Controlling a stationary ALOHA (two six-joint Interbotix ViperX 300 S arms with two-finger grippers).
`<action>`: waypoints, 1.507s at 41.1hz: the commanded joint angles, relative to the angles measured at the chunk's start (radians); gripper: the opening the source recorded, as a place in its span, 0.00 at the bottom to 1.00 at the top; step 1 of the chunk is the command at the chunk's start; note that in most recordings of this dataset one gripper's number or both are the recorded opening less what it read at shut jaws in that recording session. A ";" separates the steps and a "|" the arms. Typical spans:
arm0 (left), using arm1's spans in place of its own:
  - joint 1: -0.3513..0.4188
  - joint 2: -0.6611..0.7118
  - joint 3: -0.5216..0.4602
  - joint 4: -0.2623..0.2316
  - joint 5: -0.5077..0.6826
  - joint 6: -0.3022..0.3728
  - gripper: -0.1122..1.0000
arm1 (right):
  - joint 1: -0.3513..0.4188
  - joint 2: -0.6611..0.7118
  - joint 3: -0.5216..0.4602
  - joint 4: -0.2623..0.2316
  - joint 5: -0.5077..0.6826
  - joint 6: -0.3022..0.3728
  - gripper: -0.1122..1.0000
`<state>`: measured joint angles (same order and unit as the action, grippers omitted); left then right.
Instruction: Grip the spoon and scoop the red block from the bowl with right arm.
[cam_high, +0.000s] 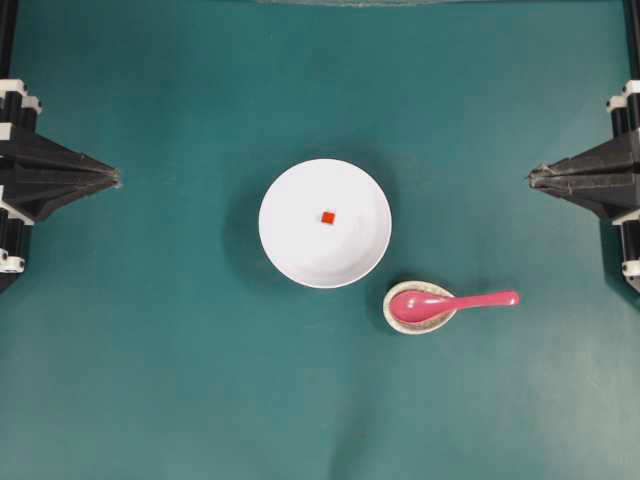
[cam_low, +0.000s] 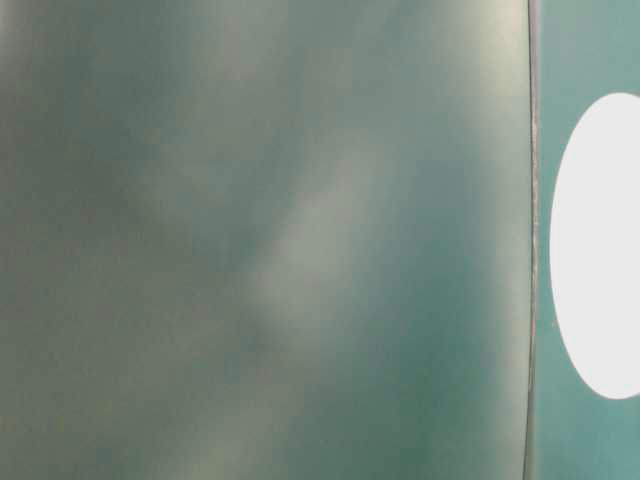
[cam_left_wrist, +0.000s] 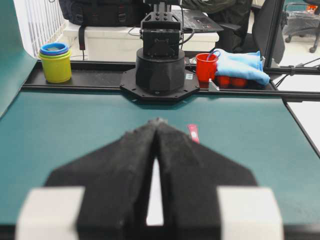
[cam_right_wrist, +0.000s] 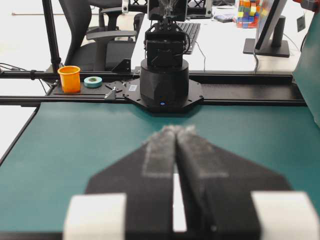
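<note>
The spoon (cam_high: 447, 303) is laid left-right, handle pointing right, scoop in a speckled rest (cam_high: 418, 307). Both grippers (cam_high: 117, 178) (cam_high: 531, 177) are seen closed, nothing gripped

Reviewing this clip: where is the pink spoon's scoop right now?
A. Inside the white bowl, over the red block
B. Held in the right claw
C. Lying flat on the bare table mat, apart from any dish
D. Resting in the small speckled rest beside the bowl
D. In the overhead view the spoon has its scoop sitting in the speckled rest, handle pointing toward the right claw, which is shut and far from it.
</note>
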<state>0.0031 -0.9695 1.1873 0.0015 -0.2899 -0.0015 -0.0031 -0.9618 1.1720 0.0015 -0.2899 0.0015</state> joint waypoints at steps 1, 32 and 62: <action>-0.006 0.008 -0.037 0.006 0.069 0.005 0.10 | 0.008 0.003 -0.021 0.005 -0.005 0.028 0.10; -0.006 -0.021 -0.071 0.006 0.385 -0.005 0.11 | 0.006 0.025 -0.078 0.021 0.086 0.057 0.65; -0.006 0.002 -0.066 0.005 0.388 -0.003 0.11 | 0.023 0.146 0.025 0.057 0.041 0.058 0.64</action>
<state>-0.0015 -0.9771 1.1459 0.0046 0.1028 -0.0061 0.0092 -0.8406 1.1919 0.0522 -0.2163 0.0598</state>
